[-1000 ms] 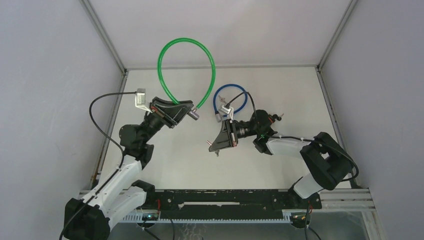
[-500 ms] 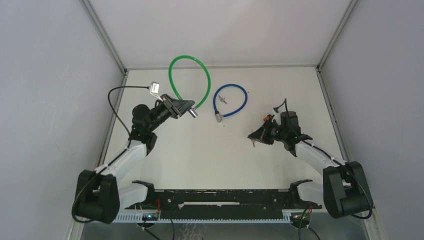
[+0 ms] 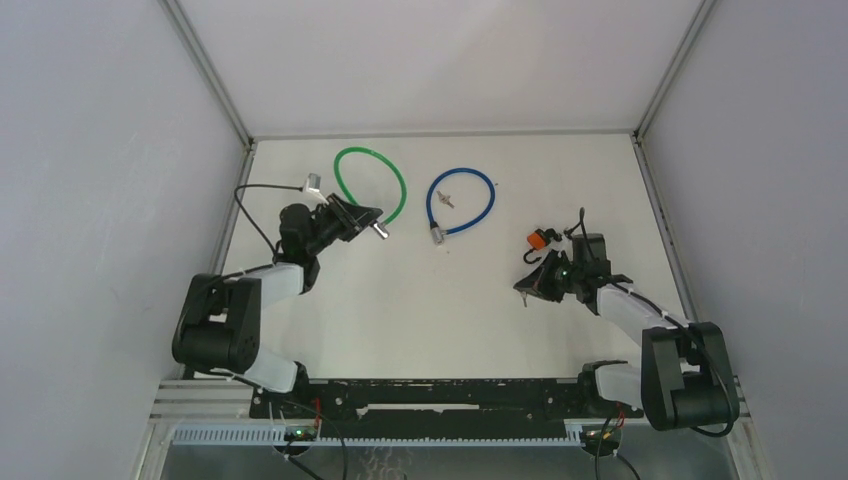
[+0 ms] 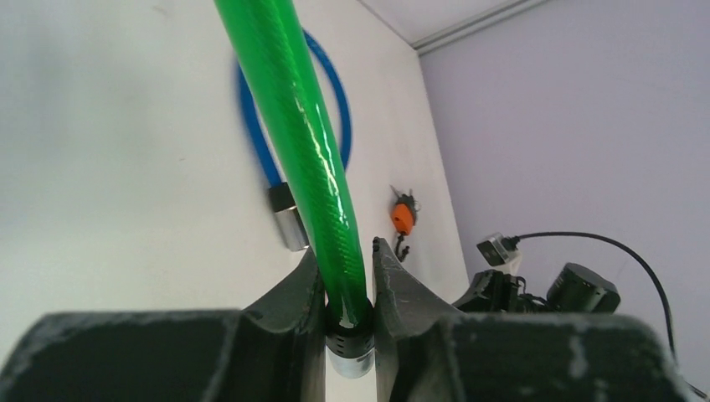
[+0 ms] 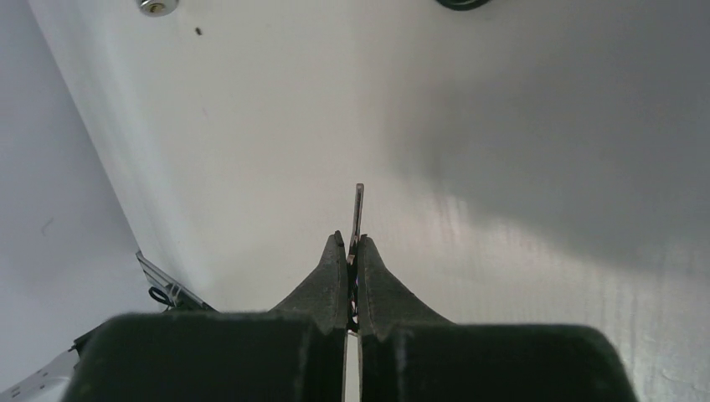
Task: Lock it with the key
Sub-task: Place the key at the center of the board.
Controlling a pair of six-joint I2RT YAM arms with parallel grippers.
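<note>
The left end effector (image 4: 345, 251) pinches the green cable lock (image 4: 289, 117) near one end, over the bench (image 3: 400, 310). The right end effector (image 5: 352, 241) grips the key (image 5: 359, 205), well apart from it. Setting down the key and the lock remains, I'd say.

- Blue cable (image 3: 462, 171): a closed loop lying flat on the far half of the table, its metal end (image 3: 437, 233) at the near left of the loop (from the left wrist view, the end is a short silver cylinder).
- Small metal piece (image 3: 446, 198): lies inside the loop, close to its left side; too small to make out.
- Orange piece (image 3: 540, 238): sits toward the right of the table, with dark bits beside it (I cannot tell what it is).
- Table (image 3: 400, 320): white and matte.
- Walls (image 3: 430, 60): plain pale grey on three sides, with metal posts (image 3: 205, 70) at the corners.
</note>
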